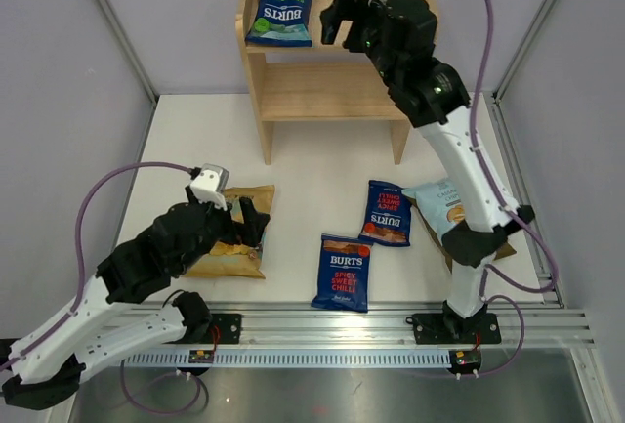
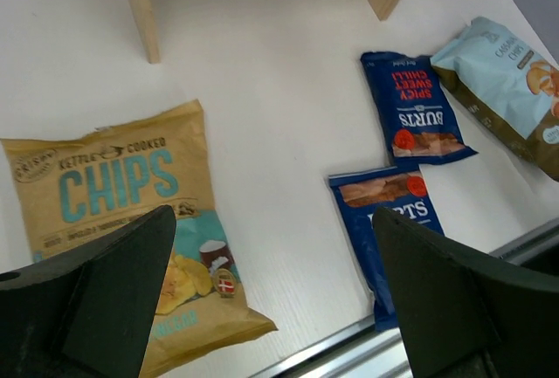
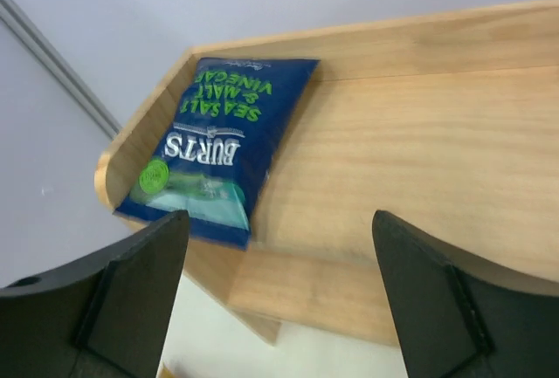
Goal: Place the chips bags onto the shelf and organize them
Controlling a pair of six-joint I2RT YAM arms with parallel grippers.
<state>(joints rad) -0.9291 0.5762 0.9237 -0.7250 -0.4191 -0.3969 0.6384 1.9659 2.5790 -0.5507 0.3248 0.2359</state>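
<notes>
Right claw (image 1: 330, 24) wide, empty, above shelf (image 1: 322, 101); lift straight, not dragging Burts bag (image 1: 281, 11). Left claw (image 1: 252, 226) wide, empty.

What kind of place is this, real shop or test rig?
Most likely a lab test cell, not a shop: a white table walled by plain grey panels, left arm and right arm bolted to an aluminium rail, and one small wooden shelf as a mock display.

count rn: 1 green-lettered Burts bag (image 1: 280, 11) | 2 red-lettered Burts bags (image 1: 388, 213) (image 1: 343, 273) | 1 tan CHIPS bag (image 2: 113, 177) | 1 light-blue bag (image 2: 502, 81) | 1 wooden shelf (image 1: 322, 91)
</notes>
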